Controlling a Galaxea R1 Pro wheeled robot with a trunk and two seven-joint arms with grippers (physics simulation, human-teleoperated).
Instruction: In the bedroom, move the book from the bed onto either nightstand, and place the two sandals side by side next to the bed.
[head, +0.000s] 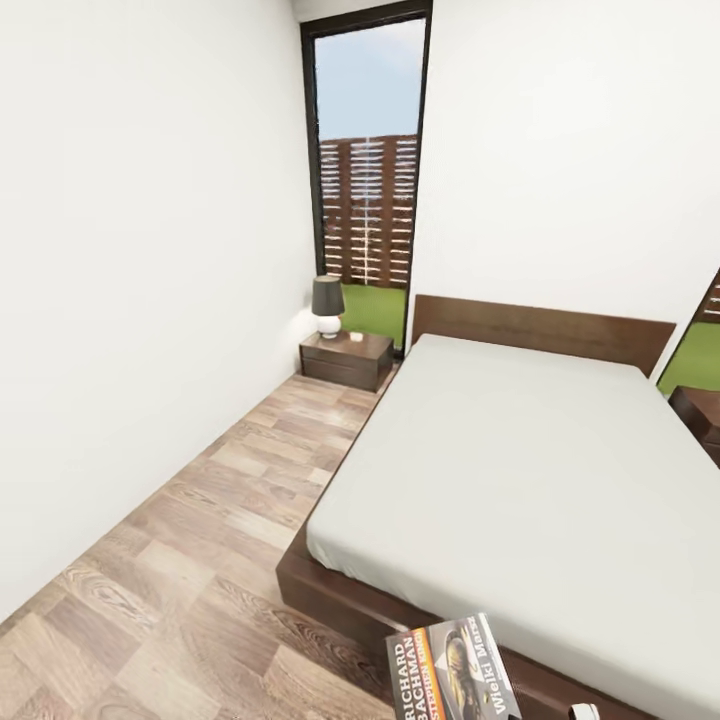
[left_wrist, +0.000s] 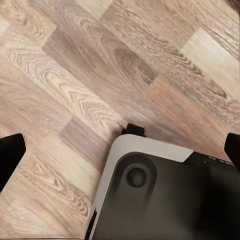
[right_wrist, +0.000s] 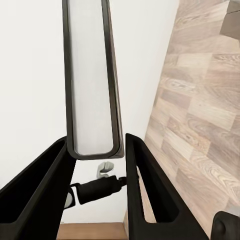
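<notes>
While carried past the foot of the bed (head: 520, 470), book (head: 455, 670) seen at 6 o'clock in head view, off the mattress, cover up. Right gripper (right_wrist: 97, 150) pinching book (right_wrist: 92, 80) edge-on between both fingers. Left gripper (left_wrist: 120, 150) spread wide, holding nothing, above plank floor (left_wrist: 75, 75). Nightstand (head: 346, 358) at 11 o'clock beside headboard, well apart from book, lamp (head: 327, 304) on top. Judged: book lifted, not yet placed. Sandals not located; pairing beside bed still outstanding.
</notes>
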